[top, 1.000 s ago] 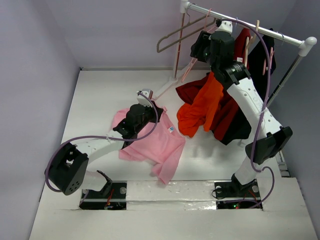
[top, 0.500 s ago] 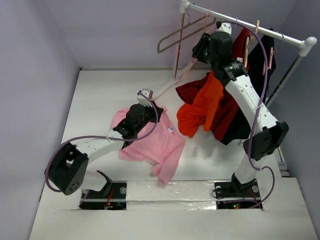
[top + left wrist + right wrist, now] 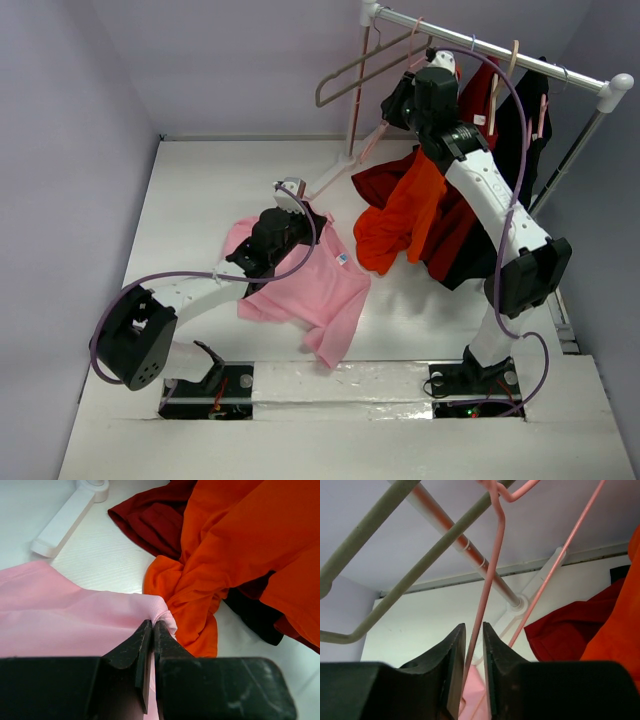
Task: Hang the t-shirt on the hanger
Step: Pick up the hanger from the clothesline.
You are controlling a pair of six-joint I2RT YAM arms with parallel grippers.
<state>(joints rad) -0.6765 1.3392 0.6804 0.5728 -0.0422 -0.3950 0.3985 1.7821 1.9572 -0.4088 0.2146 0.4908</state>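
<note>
Fabric of the t-shirt [image 3: 60, 625] sits clenched in left jaws; right jaws straddle the hanger [image 3: 490, 580], grip unclear.

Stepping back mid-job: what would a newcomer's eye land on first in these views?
The bright orange shirt against dark red clothing, right of centre under the rail. Left of it the t-shirt lies spread, pale pink, a fold pinched in the shut left gripper. Up top, the right gripper straddles the hanger's thin pink wire, jaws narrowly apart.
</note>
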